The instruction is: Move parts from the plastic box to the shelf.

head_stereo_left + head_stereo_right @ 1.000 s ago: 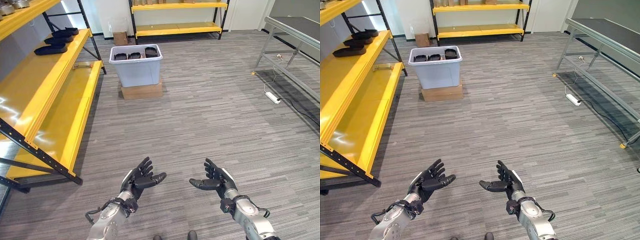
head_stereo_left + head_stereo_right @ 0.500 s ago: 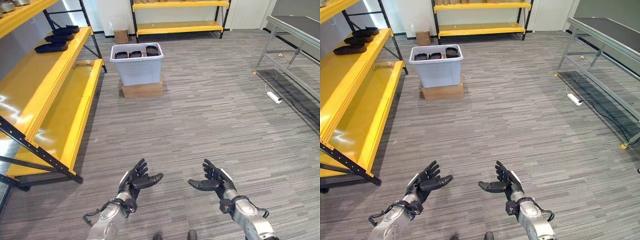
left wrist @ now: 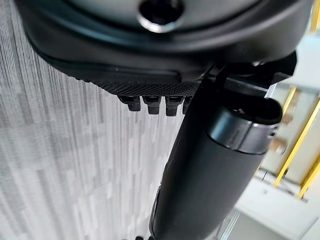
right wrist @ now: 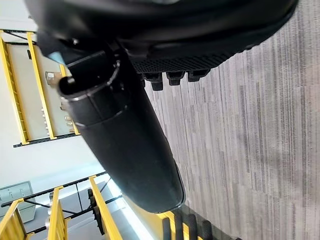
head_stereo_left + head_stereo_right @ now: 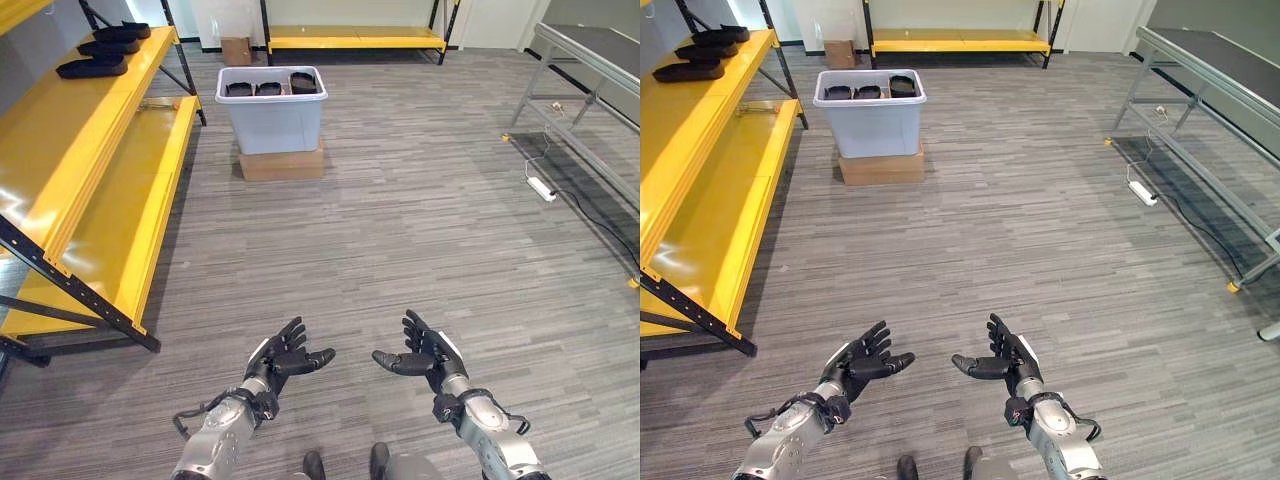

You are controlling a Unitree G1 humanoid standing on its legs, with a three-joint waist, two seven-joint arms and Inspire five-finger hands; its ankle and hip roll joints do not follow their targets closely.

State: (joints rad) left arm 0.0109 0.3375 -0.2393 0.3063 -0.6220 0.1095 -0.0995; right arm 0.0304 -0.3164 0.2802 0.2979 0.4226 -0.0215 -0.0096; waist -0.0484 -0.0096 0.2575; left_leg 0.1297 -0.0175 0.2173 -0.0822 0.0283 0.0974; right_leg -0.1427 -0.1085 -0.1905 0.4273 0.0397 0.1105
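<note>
Grey striped carpet floor (image 5: 400,230) — a cardboard box (image 5: 281,164) lies on it, with the plastic box (image 5: 271,117) stacked on top. Yellow shelf (image 5: 75,150) along the floor's left edge — black parts (image 5: 92,67) rest at the far end of its upper level.

Camera view shifted, plastic box (image 5: 271,118) and shelf (image 5: 90,160) higher in frame

A grey striped carpet floor (image 5: 400,230) spreads out ahead of the hands. Far ahead of them, a yellow rack (image 5: 350,38) stands against a pale wall (image 5: 225,12). Ahead and off to the right hand's side stands a grey metal table (image 5: 590,50), with a white power strip (image 5: 541,188) lying on the floor beside its legs.
</note>
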